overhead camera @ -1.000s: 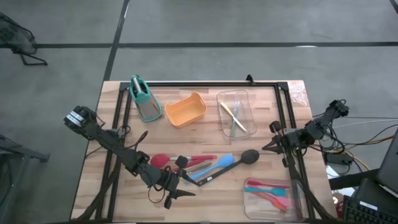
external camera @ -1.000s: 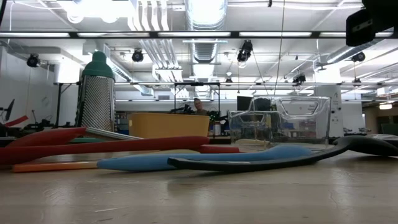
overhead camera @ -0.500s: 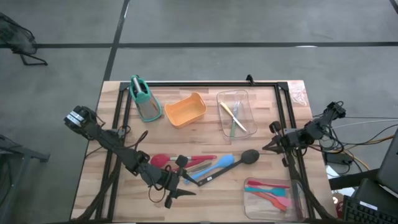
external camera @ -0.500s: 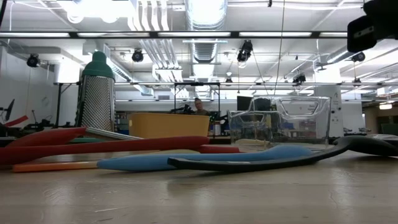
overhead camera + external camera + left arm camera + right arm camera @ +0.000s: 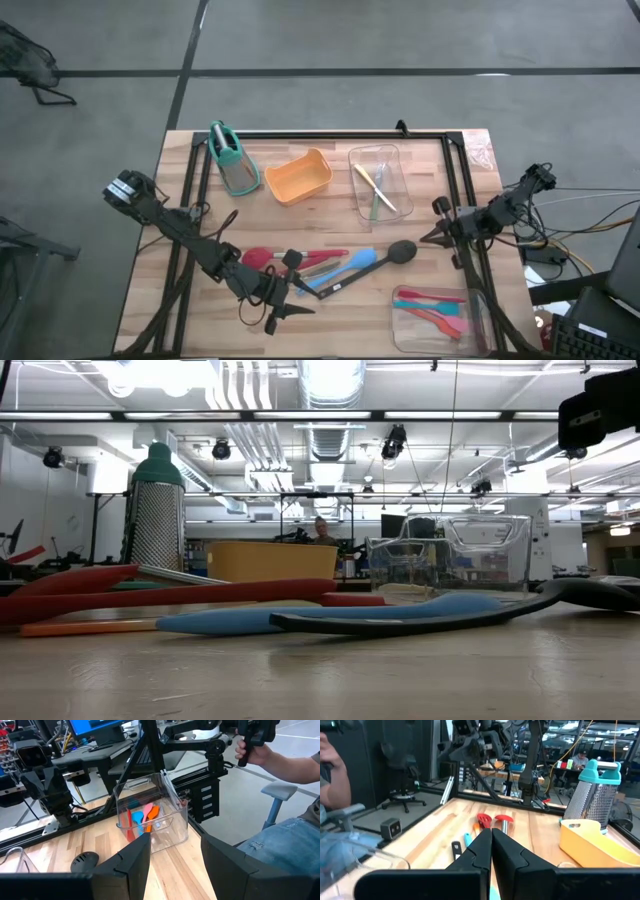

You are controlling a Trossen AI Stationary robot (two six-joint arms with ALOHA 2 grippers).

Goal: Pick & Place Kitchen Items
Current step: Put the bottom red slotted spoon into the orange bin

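Looking straight down on the wooden table, the kitchen items are in three groups. Most of them lie loose on the front middle of the table: a red spatula with its long handle, a blue spatula, a thin orange piece beside them, and a black ladle whose bowl points to the right side. In the low view the blue spatula and the black ladle lie flat across the table, touching each other, with the red spatula just behind them.

A clear tray at the back holds a yellow piece and a green piece, crossing each other. A second clear tray at the front right holds teal, pink and orange utensils. The orange tub and the grey grater with teal handle stand at the back left, near each other.

The left gripper is high over the front of the table, just beside the handle ends of the loose utensils; in its own wrist view its fingers are spread apart with nothing between them. The right gripper is at the right edge, near the ladle bowl but not touching it; its fingers are pressed together and hold nothing.

A person's hand shows in the room beyond the table. I can read no writing or brand on any thing.
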